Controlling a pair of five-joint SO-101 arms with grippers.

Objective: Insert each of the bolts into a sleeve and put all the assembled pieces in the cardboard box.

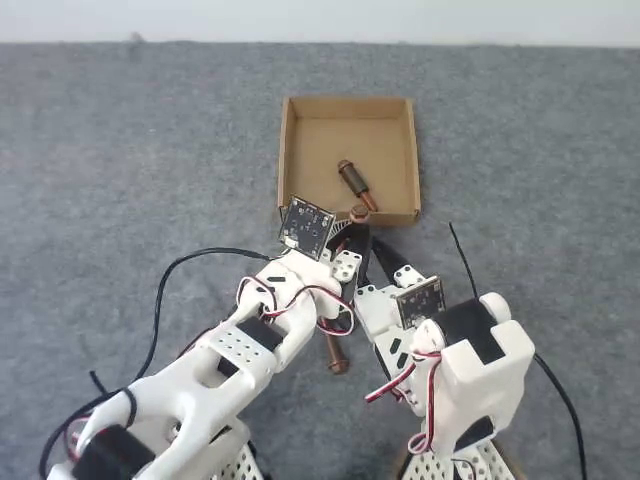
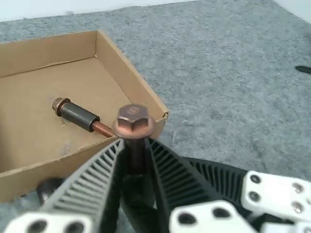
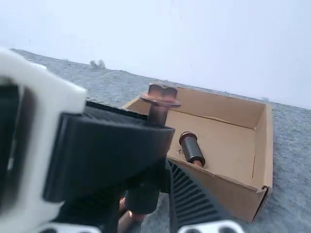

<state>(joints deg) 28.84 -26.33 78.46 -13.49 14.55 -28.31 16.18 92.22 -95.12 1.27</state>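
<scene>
L gripper (image 2: 135, 148) clamped on a bolt (image 2: 134, 122) by the shank, head up, just near of the cardboard box (image 2: 132, 83), prob so a sleeve can slide on from below. R gripper (image 1: 383, 256) close at its right, open/closed can't tell. One assembled piece (image 2: 77, 114) in box; spare bolt (image 1: 336, 352) on table btwn arms

The left arm (image 1: 240, 350) and right arm (image 1: 470, 360) stretch forward, wrists close. The left gripper (image 2: 135, 145) pinches a bolt (image 2: 133, 121) upright; the right gripper (image 1: 378, 250) sits just right of it.
</scene>
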